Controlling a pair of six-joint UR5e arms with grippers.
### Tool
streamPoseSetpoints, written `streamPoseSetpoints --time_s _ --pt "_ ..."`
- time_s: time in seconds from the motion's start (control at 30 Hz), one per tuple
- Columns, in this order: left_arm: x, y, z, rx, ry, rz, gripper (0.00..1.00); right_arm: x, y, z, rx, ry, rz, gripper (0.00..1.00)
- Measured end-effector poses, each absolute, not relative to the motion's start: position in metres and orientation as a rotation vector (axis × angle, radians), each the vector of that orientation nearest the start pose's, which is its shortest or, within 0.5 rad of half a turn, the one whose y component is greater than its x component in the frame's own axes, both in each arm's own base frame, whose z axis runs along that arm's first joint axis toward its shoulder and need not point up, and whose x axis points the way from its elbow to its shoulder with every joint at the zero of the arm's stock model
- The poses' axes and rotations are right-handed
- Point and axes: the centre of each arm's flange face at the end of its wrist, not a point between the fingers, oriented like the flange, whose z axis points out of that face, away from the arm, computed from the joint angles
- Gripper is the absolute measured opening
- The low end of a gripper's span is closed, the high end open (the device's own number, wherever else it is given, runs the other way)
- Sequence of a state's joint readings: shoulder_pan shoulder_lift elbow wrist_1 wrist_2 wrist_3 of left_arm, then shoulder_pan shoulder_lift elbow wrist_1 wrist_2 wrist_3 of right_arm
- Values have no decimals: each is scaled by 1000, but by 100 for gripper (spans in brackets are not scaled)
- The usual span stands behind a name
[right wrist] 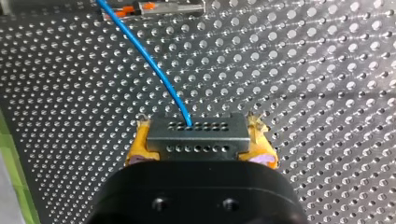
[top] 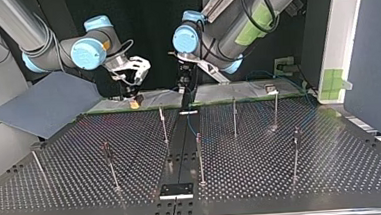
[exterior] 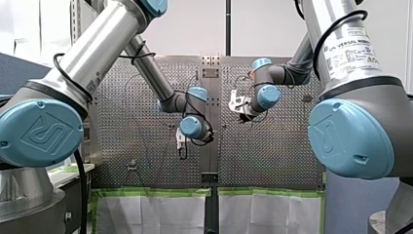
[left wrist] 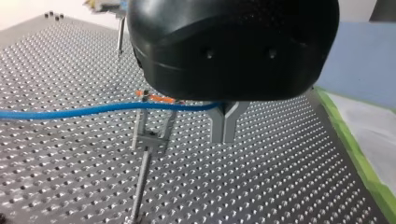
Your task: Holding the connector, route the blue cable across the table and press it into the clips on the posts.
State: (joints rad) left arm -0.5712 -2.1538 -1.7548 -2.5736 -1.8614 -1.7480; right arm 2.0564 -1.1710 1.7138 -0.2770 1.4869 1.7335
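In the right wrist view my right gripper (right wrist: 200, 141) is shut on a grey connector (right wrist: 196, 133), held between its yellow pads (right wrist: 140, 147). The blue cable (right wrist: 154, 70) leaves the connector and runs ahead to a clip with orange levers (right wrist: 154, 7). In the left wrist view my left gripper (left wrist: 227, 122) has its metal fingers shut on the blue cable (left wrist: 93, 111). The cable stretches sideways just above a clip on a post (left wrist: 152, 135). In the top view both grippers hang over the table's far edge, my right gripper (top: 134, 98) left of my left gripper (top: 184, 88).
Several thin posts stand on the perforated table (top: 262, 173), among them one near the middle (top: 199, 157) and one at the far right (top: 276, 107). A black bracket (top: 176, 190) sits at the near edge. A blue sheet (top: 43, 106) lies at the top view's left.
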Motion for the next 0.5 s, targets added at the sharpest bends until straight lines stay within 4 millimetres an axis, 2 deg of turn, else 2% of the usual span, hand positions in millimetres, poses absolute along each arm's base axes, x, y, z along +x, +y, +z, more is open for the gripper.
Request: streamPoseSetpoints --time_s 0.3,0.5 --pt "450 -417 138 127 1733 -341 0 388 -449 198 -2483 1687 -2030 0" --pt "467 -423 152 89 1701 -374 0 384 -460 191 -2462 1694 -2055 0"
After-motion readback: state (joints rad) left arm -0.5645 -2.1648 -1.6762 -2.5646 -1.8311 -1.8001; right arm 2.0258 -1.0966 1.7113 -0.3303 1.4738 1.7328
